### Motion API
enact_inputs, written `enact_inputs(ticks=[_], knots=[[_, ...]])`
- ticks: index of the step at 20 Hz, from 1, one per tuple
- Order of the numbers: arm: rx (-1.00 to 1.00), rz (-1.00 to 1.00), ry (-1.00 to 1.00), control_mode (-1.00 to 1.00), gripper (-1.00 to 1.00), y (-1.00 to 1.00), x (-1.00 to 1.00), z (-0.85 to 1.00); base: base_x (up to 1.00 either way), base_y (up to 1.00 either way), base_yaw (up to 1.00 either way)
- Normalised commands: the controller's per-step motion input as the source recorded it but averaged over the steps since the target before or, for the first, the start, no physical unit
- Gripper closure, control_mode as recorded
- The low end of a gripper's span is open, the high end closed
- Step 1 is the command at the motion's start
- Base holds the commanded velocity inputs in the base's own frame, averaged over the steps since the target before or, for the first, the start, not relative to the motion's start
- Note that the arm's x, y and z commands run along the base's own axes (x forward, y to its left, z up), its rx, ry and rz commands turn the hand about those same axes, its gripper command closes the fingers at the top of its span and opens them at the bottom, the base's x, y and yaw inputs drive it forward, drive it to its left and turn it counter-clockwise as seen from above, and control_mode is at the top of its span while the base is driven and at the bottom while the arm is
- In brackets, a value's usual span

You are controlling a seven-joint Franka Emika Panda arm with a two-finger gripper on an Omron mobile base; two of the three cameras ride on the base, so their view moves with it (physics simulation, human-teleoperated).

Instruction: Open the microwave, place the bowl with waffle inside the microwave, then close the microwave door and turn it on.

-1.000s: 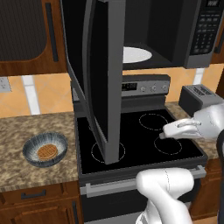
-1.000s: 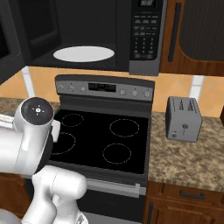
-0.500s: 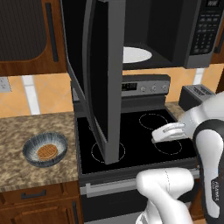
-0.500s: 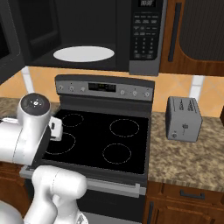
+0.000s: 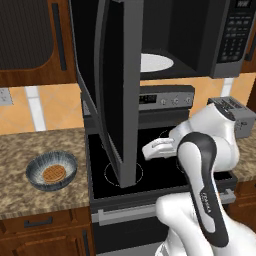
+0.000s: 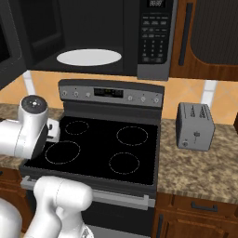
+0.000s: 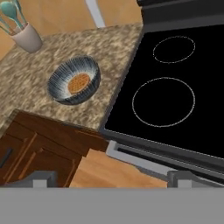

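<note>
The microwave (image 5: 200,35) hangs over the stove with its cavity showing and the white turntable (image 5: 155,62) bare. The microwave door (image 5: 120,90) stands swung far out toward me, edge-on. On the left granite counter sits the blue-grey bowl (image 5: 51,171) with the waffle (image 5: 52,174) in it. My gripper (image 5: 146,150) hovers low over the stove, just right of the door's lower edge, well right of the bowl. In the hand view the bowl (image 7: 74,80) and waffle (image 7: 78,83) lie at upper left, and my gripper (image 7: 113,178) is open and holds nothing.
The black stove top (image 6: 107,144) lies under the arm, with its control panel (image 6: 111,92) behind. A grey toaster (image 6: 195,125) stands on the right counter. A cup of utensils (image 7: 24,33) stands beyond the bowl. The microwave's button panel (image 6: 155,32) is on its right.
My arm has swung left across the stove, from its right side toward the open door's lower edge. The gripper stays open. Bowl and door have not moved.
</note>
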Motion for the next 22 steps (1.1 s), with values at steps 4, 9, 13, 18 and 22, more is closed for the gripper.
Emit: enact_inputs(ticks=[4,9,13,18,22], knots=[[-0.05,0.01,0.08,-1.00,-1.00,0.58,0.45,-0.50,0.00,0.00,0.00],[0.00,0.00,0.09,-1.00,-1.00,0.63,0.52,-0.33,0.00,0.00,0.00],[0.00,0.00,0.05,-1.00,-1.00,0.52,0.56,-0.21,0.00,0.00,0.00],[0.00,0.00,0.02,-1.00,-1.00,0.29,0.43,-0.31,0.00,0.00,0.00],[0.00,0.00,0.03,-1.00,-1.00,0.24,0.27,-0.43,0.00,0.00,0.00]])
